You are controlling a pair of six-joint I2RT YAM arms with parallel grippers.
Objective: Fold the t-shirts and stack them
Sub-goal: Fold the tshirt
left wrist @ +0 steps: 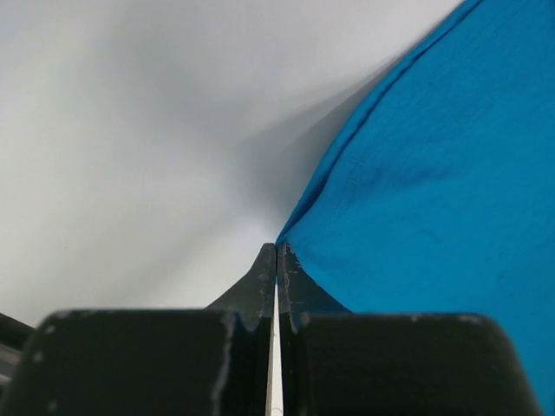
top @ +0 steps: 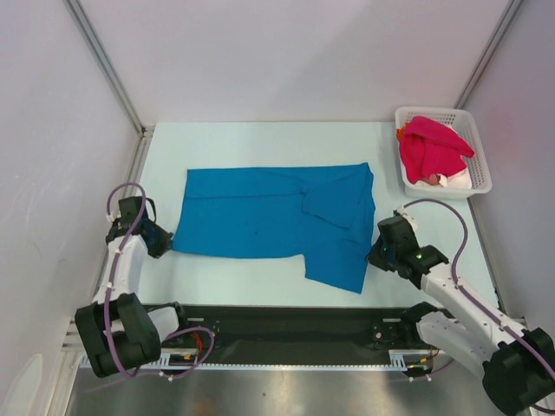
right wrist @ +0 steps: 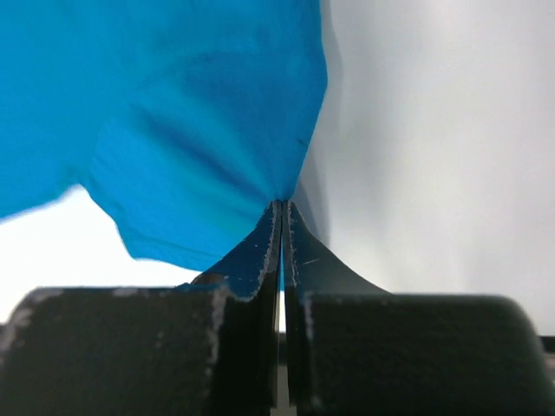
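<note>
The bright blue t-shirt (top: 277,217) lies soft and faintly creased, spread flat across the smooth pale table (top: 234,143), with a sleeve folded over near its right end. My left claw (left wrist: 276,251) is pressed fully together on the shirt's near-left corner. My right claw (right wrist: 283,208), just as tight, pinches the right edge, where the cloth puckers into my tips. Bare table runs along the far side. A white lattice basket (top: 479,147) in the far right corner holds a crimson-pink tee (top: 429,147), well apart.
</note>
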